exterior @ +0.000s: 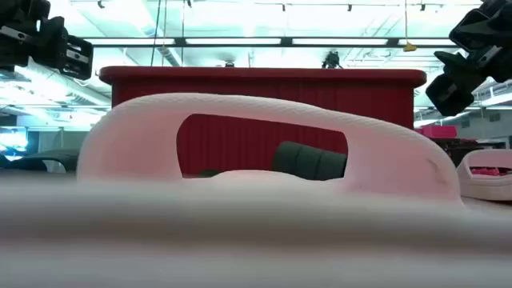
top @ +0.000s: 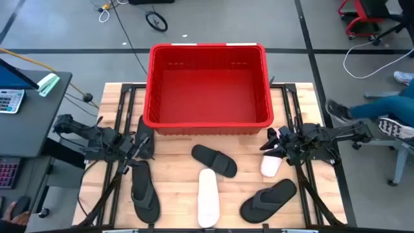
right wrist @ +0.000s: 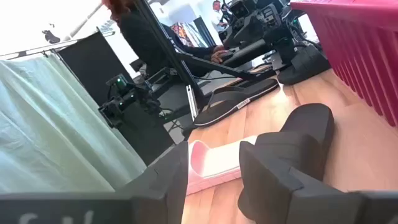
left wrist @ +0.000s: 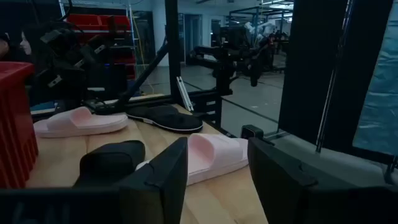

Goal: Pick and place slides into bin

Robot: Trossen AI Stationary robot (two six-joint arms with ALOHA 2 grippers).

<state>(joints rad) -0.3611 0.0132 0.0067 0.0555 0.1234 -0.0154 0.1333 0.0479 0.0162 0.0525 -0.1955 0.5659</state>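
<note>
The red bin (top: 208,84) stands at the table's far middle. On the table in front of it lie a black slide (top: 215,160), a pale slide (top: 208,197), a black flip-flop (top: 143,191), another black slide (top: 268,199) and a pink slide (top: 270,166). My left gripper (top: 143,147) hovers open by the bin's near left corner, above a further dark slide (top: 143,129). My right gripper (right wrist: 212,149) hangs open above the pink slide (right wrist: 211,163), clear of it. In the low view the pale slide (exterior: 256,160) fills the foreground and both grippers stand high.
Black frame rails (top: 119,110) run along both table sides. A desk with a calculator (top: 10,100) stands to the left. A seated person's legs (top: 381,107) show at the right, beyond the table. Bare wood (top: 174,175) lies between the slides.
</note>
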